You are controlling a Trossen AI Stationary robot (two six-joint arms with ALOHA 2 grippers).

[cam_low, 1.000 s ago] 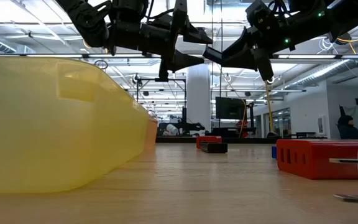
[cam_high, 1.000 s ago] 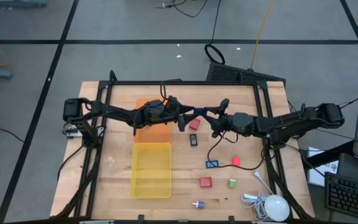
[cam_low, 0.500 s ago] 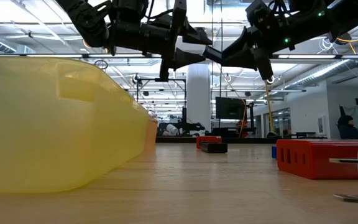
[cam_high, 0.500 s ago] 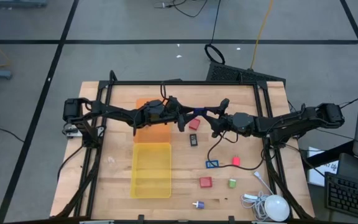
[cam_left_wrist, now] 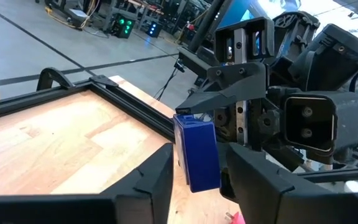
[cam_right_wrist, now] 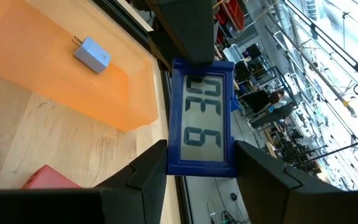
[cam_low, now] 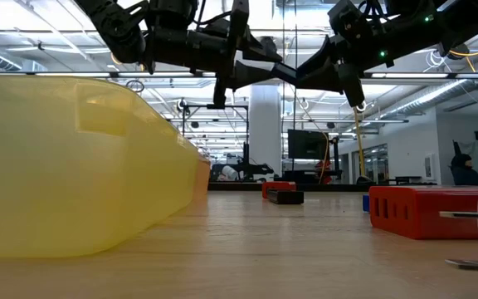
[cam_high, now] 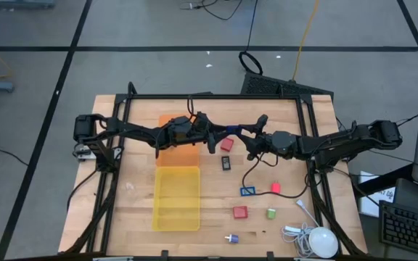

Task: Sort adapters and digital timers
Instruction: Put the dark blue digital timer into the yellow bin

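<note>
Both grippers meet on one blue timer above the table's upper middle.

The left gripper (cam_high: 214,135) and right gripper (cam_high: 239,135) face each other tip to tip, both clenched on the blue timer (cam_left_wrist: 197,152), held in the air; its pale display shows digits. Below it on the table lie a red adapter (cam_high: 226,144) and a black timer (cam_high: 226,163). Left of them the orange bin (cam_high: 178,153) holds a light blue adapter (cam_right_wrist: 92,51), with the yellow bin (cam_high: 177,198) beneath. Lower right: another blue timer (cam_high: 247,191), then pink (cam_high: 275,188), red (cam_high: 239,212) and green (cam_high: 271,213) adapters.
</note>
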